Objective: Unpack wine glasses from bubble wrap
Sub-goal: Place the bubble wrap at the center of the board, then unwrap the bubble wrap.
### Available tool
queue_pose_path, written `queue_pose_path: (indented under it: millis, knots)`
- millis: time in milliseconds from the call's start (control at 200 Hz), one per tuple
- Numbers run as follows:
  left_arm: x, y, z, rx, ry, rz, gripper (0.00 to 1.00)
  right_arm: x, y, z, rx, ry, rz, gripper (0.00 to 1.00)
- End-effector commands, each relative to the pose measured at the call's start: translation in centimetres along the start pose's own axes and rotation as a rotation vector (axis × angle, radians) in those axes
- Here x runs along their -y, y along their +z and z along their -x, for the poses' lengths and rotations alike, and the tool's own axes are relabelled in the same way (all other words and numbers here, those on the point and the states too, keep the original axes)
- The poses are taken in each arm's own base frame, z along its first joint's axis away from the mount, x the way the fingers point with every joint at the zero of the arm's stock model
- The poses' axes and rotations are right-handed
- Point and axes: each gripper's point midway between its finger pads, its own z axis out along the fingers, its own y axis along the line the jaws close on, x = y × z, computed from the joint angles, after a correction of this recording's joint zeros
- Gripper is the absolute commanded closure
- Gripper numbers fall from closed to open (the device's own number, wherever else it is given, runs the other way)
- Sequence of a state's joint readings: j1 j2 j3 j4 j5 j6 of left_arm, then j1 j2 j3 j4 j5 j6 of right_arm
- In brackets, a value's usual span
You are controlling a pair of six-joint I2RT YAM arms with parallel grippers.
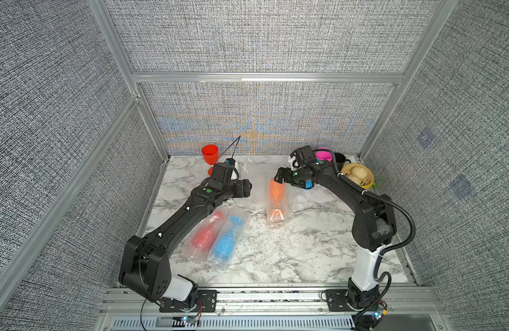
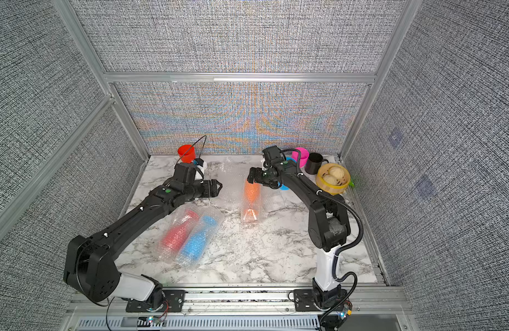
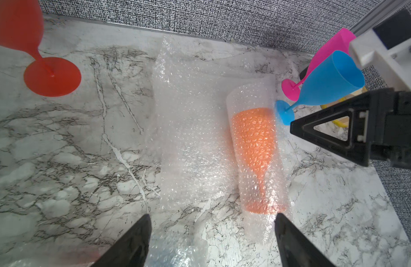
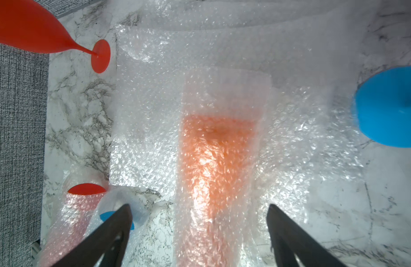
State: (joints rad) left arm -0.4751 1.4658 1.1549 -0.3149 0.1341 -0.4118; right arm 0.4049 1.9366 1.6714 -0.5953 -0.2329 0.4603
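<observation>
On the marble tabletop [image 1: 304, 243], centre, orange plastic stemmed goblet [image 1: 275, 192] lying rolled in clear bubble wrap [image 3: 250, 94], right jaws wide above its bowl end, left jaws wide and empty nearby; unwrapping in hand, next likely needs pinching a loose wrap edge

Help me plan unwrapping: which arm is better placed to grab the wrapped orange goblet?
Probably right: the right gripper, open, hovers over the bowl end of the orange goblet; the left gripper, open, stands aside.
</observation>
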Motion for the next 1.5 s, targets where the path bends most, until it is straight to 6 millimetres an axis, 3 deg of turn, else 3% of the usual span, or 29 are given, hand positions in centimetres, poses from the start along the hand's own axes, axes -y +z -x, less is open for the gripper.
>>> queue_pose_path:
  millis: [0, 50, 190, 270, 405, 535, 620, 691, 766, 841, 961, 1081, 1121, 1201, 1286, 1401, 1496]
  knots:
    - [1.2, 0.7, -0.1, -0.026, -0.005, -0.069, 0.19, 0.9, -0.3, -0.4, -0.008, -0.003, -0.046, 0.2]
    - [1.7, 1.1, -0.2, -0.046, -0.018, -0.093, 0.2, 1.9, -0.4, -0.7, -0.006, -0.011, -0.097, 0.3]
    - [3.0, 1.8, -0.3, -0.074, -0.018, -0.12, 0.22, 4.0, 0.4, -1.5, -0.018, -0.016, -0.187, 0.82]
    - [3.3, 1.9, -0.2, -0.084, -0.027, -0.126, 0.22, 4.7, 1.4, -1.8, -0.045, -0.015, -0.215, 0.94]
    - [3.2, 2.3, -0.5, -0.098, -0.032, -0.122, 0.22, 5.8, 3.2, -2.3, -0.091, -0.013, -0.252, 0.96]
    - [2.6, 2.7, -0.6, -0.102, -0.043, -0.094, 0.22, 4.9, 4.7, -2.2, -0.114, -0.027, -0.227, 0.98]
    - [2.3, 3.1, -0.7, -0.117, -0.059, -0.073, 0.22, 2.5, 5.1, -2.2, -0.119, -0.055, -0.156, 0.98]
    - [2.1, 3.4, -0.5, -0.12, -0.068, -0.062, 0.22, -1.1, 5.1, -2.2, -0.102, -0.085, -0.033, 0.97]
    - [1.9, 3.6, -0.3, -0.117, -0.087, -0.054, 0.22, -4.4, 4.3, -2.0, -0.086, -0.085, 0.116, 0.93]
    - [1.8, 3.7, -0.1, -0.115, -0.105, -0.055, 0.22, -5.6, 2.8, -1.4, -0.019, -0.065, 0.215, 0.89]
    - [2.6, 4.9, -0.4, -0.158, -0.121, -0.101, 0.22, -2.9, 1.2, -0.6, 0.054, -0.02, 0.165, 0.89]
    - [3.7, 7.0, -1.5, -0.235, -0.161, -0.168, 0.24, 0.4, 3.0, -1.6, -0.014, 0.026, 0.052, 0.92]
    - [4.0, 7.8, -1.9, -0.262, -0.172, -0.189, 0.24, 0.6, 4.0, -2.3, -0.061, 0.031, 0.051, 0.89]
    - [4.4, 9.4, -2.8, -0.307, -0.193, -0.211, 0.26, 0.5, 6.2, -3.6, -0.147, 0.043, 0.063, 0.73]
    - [4.8, 10.9, -3.7, -0.344, -0.206, -0.23, 0.28, -0.1, 7.3, -4.1, -0.16, 0.054, 0.097, 0.62]
    - [4.7, 11.8, -4.3, -0.363, -0.224, -0.23, 0.29, -0.5, 7.8, -4.4, -0.16, 0.052, 0.113, 0.6]
    - [4.4, 11.7, -4.4, -0.36, -0.217, -0.214, 0.29, -0.6, 7.7, -4.4, -0.158, 0.051, 0.122, 0.65]
